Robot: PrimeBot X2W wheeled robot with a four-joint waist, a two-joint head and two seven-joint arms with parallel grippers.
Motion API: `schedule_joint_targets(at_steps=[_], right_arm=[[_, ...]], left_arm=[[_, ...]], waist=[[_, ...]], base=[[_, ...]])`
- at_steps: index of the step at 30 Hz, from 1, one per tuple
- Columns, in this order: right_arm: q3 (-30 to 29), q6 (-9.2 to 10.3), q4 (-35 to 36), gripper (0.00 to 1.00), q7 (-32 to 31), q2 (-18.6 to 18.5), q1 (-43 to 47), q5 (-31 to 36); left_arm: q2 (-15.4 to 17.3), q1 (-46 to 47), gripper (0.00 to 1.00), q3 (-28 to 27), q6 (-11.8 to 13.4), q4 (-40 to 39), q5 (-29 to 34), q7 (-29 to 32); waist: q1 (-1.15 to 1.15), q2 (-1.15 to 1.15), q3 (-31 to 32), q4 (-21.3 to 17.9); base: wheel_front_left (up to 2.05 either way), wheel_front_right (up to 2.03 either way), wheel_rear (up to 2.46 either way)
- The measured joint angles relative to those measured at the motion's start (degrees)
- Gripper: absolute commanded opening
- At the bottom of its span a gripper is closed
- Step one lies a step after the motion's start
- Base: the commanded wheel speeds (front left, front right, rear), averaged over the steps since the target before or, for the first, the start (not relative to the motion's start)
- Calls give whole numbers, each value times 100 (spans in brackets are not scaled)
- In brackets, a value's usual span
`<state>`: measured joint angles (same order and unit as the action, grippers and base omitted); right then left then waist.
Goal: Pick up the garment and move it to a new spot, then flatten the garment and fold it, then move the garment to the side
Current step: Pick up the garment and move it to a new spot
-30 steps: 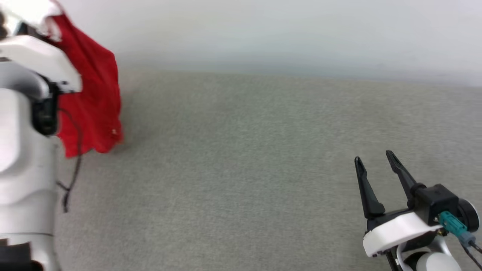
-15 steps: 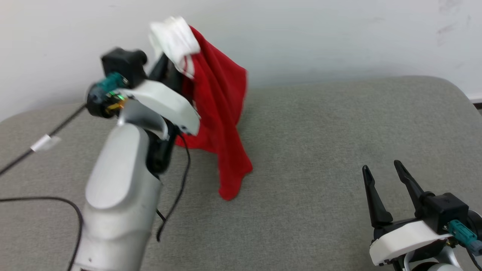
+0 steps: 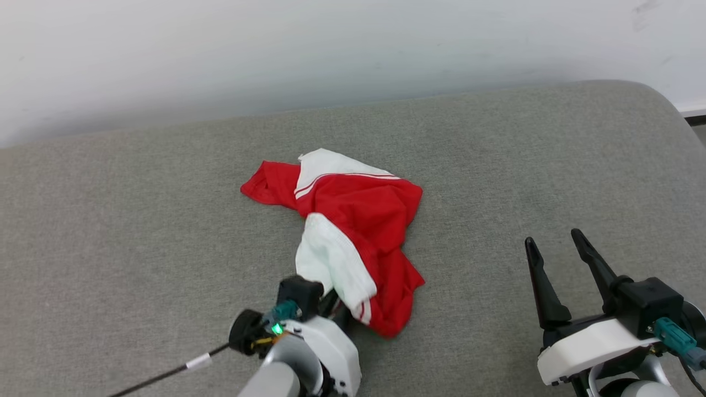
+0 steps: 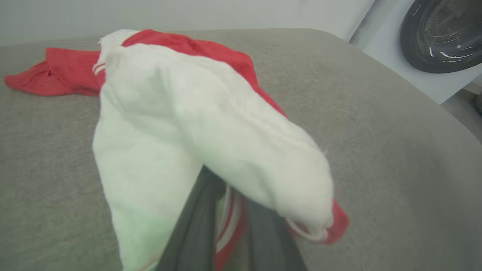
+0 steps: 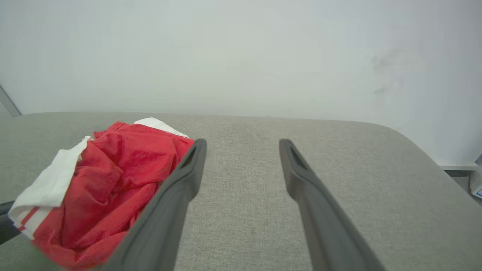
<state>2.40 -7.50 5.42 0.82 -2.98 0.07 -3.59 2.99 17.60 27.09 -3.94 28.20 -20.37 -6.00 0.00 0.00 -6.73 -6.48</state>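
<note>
Head view: crumpled red-white striped garment (image 3: 364, 215)

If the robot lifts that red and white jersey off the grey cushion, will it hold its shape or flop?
Probably flops: the garment lies crumpled in soft folds, its white panel draping over the left gripper. Likely light, as the cloth looks thin. Pushed, it would probably bunch up on the grey cushion rather than slide whole.

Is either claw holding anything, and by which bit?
The left gripper is shut on the jersey, pinching its white, stripe-trimmed edge; the rest lies on the grey surface. The right gripper is open and empty.
</note>
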Motion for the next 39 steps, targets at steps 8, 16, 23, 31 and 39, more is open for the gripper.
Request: schedule_joint_targets(at_steps=[8, 16, 23, 31, 39], right_arm=[[-33, 0, -78, 100, 31, 0, 20, 2], [-70, 0, -124, 100, -44, 0, 300, -4], [-127, 0, -32, 100, -94, 0, 453, -43], [-163, 0, 1, 100, -143, 0, 583, -51], [-155, 0, 33, 100, -171, 0, 588, -60]], left_arm=[[-2, -187, 100, 274, 159, -187, 100, -436], [108, -396, 100, 192, 442, -999, 196, -638], [355, -636, 100, -285, 937, -1516, 107, -686], [765, -1098, 100, -844, 1379, -1742, 4, -738], [891, -1270, 100, -866, 1466, -1971, 5, -688]], waist=[[0, 0, 150, 178], [0, 0, 609, 377], [0, 0, 799, 538], [0, 0, 827, 562], [0, 0, 800, 608]], base=[[0, 0, 0], [0, 0, 0], [0, 0, 0], [0, 0, 0], [0, 0, 0]])
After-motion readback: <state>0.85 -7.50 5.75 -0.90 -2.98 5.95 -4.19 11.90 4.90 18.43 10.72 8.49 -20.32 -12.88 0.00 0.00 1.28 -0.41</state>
